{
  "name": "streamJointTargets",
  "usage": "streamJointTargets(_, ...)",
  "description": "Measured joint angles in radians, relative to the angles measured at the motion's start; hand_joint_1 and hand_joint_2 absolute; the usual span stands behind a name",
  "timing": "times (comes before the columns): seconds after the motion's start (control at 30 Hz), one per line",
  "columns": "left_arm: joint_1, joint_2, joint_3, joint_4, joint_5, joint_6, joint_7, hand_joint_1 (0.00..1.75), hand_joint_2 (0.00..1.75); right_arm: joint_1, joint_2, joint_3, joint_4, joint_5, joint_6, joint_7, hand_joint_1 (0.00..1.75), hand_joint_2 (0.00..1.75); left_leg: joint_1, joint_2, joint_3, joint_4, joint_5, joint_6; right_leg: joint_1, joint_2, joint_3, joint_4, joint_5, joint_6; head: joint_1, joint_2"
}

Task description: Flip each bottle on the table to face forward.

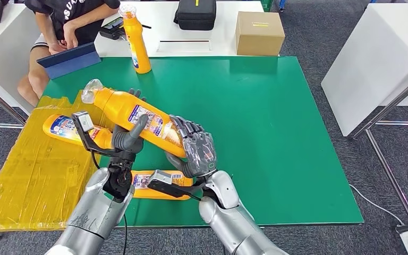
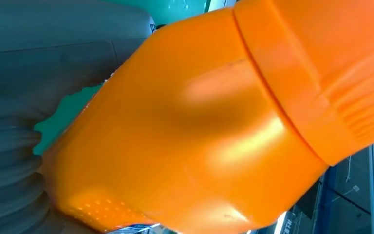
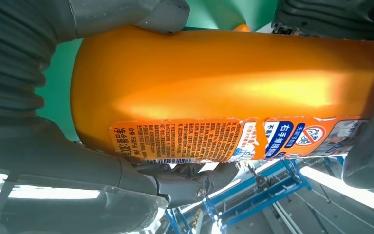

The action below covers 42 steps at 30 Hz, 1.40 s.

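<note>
Bottle held aloft in my right hand

My left hand is open around the orange bottle mid-body, my right hand clasps its base; its long axis slants cap up-left, base toward me, above the green worktop.

The bottle held in the middle of the head view is glossy orange plastic with a smooth printed paper label torn at one edge, and its cap end wears clear crinkled film. The table has a matt green top. At lower left lies a creased yellow sheet, shiny like taped plastic.
</note>
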Motion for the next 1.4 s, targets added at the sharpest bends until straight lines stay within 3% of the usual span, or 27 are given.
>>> streamJointTargets(0.1, 0.002, 0.000, 0.007, 0.001, 0.017, -0.003, -0.007, 0.00, 1.75, -0.009, 0.000, 0.026, 0.018, -0.004, 0.000, 0.015, 1.75, 1.75, 0.000, 0.000, 0.000, 0.000, 0.000, 0.000, 0.000, 0.000, 0.000, 0.000, 0.000, 0.000, 0.000, 0.000)
streamJointTargets(0.13, 0.004, 0.000, 0.010, 0.001, 0.023, -0.004, -0.009, 0.14, 1.75, -0.012, 0.000, 0.033, 0.024, -0.005, 0.000, 0.020, 1.75, 1.75, 0.000, 0.000, 0.000, 0.000, 0.000, 0.000, 0.000, 0.000, 0.000, 0.000, 0.000, 0.000, 0.000, 0.000)
streamJointTargets(0.23, 0.009, 0.000, 0.017, 0.000, 0.030, -0.006, -0.012, 1.39, 1.75, -0.017, 0.000, 0.046, 0.037, -0.008, 0.000, 0.026, 1.75, 1.75, 0.000, 0.000, 0.000, 0.000, 0.000, 0.000, 0.000, 0.000, 0.000, 0.000, 0.000, 0.000, 0.000, 0.000)
streamJointTargets(0.27, 0.011, 0.000, 0.019, 0.000, 0.032, -0.008, -0.012, 1.68, 1.75, -0.018, 0.000, 0.048, 0.041, -0.010, 0.000, 0.026, 1.75, 1.75, 0.000, 0.000, 0.000, 0.000, 0.000, 0.000, 0.000, 0.000, 0.000, 0.000, 0.000, 0.000, 0.000, 0.000)
streamJointTargets(0.3, 0.012, 0.000, 0.021, 0.000, 0.035, -0.009, -0.012, 1.73, 1.75, -0.020, 0.000, 0.051, 0.044, -0.014, 0.000, 0.026, 1.75, 1.75, 0.000, 0.000, 0.000, 0.000, 0.000, 0.000, 0.000, 0.000, 0.000, 0.000, 0.000, 0.000, 0.000, 0.000)
streamJointTargets(1.3, 0.062, 0.000, 0.038, -0.087, 0.075, -0.018, 0.010, 1.75, 1.75, -0.028, 0.008, 0.034, 0.072, -0.017, 0.000, 0.006, 1.73, 1.75, 0.000, 0.000, 0.000, 0.000, 0.000, 0.000, 0.000, 0.000, 0.000, 0.000, 0.000, 0.000, 0.000, 0.000)
streamJointTargets(1.4, 0.062, 0.000, 0.038, -0.089, 0.079, -0.018, 0.010, 1.75, 1.75, -0.028, 0.008, 0.031, 0.072, -0.019, -0.001, 0.003, 0.49, 1.75, 0.000, 0.000, 0.000, 0.000, 0.000, 0.000, 0.000, 0.000, 0.000, 0.000, 0.000, 0.000, 0.000, 0.000)
